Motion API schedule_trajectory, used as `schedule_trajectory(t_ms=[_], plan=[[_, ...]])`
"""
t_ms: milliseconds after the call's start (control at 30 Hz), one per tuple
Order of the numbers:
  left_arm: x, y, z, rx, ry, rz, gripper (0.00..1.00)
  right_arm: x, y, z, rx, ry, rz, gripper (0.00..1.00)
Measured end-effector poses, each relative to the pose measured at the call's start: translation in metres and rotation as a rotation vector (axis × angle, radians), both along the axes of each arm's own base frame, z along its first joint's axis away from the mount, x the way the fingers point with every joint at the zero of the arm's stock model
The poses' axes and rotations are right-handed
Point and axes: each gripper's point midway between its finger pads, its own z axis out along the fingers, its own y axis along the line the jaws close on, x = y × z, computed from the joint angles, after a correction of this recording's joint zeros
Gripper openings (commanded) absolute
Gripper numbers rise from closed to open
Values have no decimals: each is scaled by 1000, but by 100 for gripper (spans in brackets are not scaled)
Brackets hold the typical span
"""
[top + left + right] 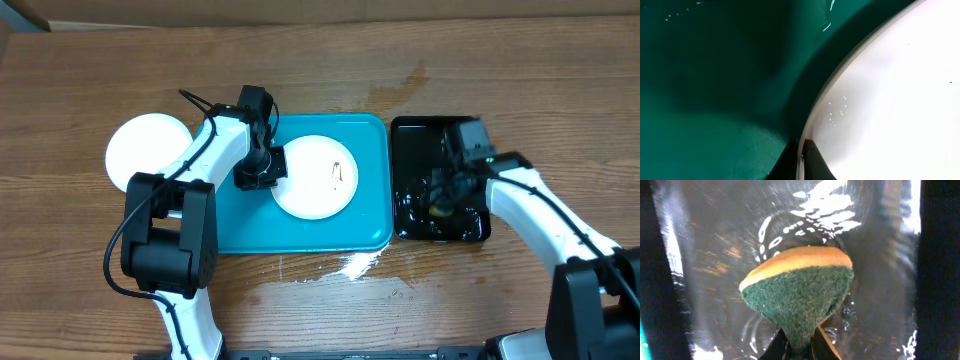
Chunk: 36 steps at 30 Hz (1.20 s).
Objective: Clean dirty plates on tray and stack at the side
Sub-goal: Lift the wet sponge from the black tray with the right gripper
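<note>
Firmly, left hand [268, 172] clamps rim of plate [318, 178]; right hand [797, 347] squeezes sponge [800, 290] inside black tray [412, 140].

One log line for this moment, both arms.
left gripper: shut on plate, on tray | right gripper: shut on sponge, in black tray | second plate: beside tray

left arm [213, 148]: white links, black joint housings, black cable | right arm [530, 205]: white links, black joints, green light | left claw [801, 155], right claw [799, 347]: black
</note>
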Motion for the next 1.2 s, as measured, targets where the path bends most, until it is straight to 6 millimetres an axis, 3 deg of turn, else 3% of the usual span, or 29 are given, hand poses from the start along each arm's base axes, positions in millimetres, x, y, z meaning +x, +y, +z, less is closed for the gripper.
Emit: schedule_trajectory(t_ms=[200,700,1200], plan=[[0,0,0,1,0,0,4,11,5,33,25,-56,7,4],[3,15,7,91,-3,122,4,0,18,32,89,-10,67,4],[4,16,8,95,-5,150,4,7,19,34,94,-37,71,4]])
